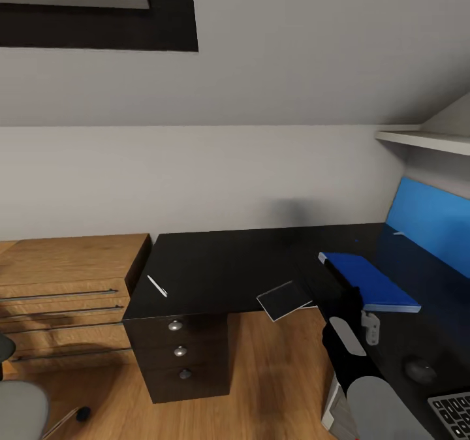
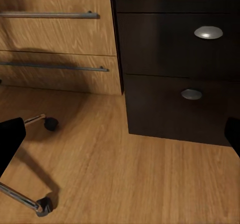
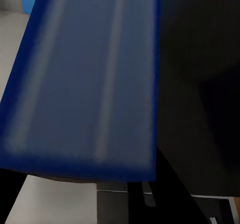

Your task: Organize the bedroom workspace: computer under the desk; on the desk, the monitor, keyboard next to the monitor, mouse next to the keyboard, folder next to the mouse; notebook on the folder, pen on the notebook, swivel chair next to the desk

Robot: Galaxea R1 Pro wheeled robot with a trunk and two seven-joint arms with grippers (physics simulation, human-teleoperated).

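Head view: black desk (image 1: 228, 264) against the wall, wooden dresser (image 1: 65, 283) just beside its drawer end. Blue folder (image 1: 372, 280) is held above the desk near the blue wall panel (image 1: 431, 224). Notebook (image 1: 285, 299) sits at the desk's front edge, partly overhanging. Pen (image 1: 157, 286) is near the drawer-side corner. Mouse (image 1: 418, 368) and keyboard (image 1: 454, 414) are on the desk low right. My right arm (image 1: 356, 355) holds the folder over the desk.

Left wrist view: floor (image 2: 125, 184), desk drawers with knobs (image 2: 208, 32), chair (image 2: 25, 199) base legs and casters. Left fingers at the frame edges, spread wide, holding nothing.

Right wrist view: folder close up, blurred, held above the black desk.
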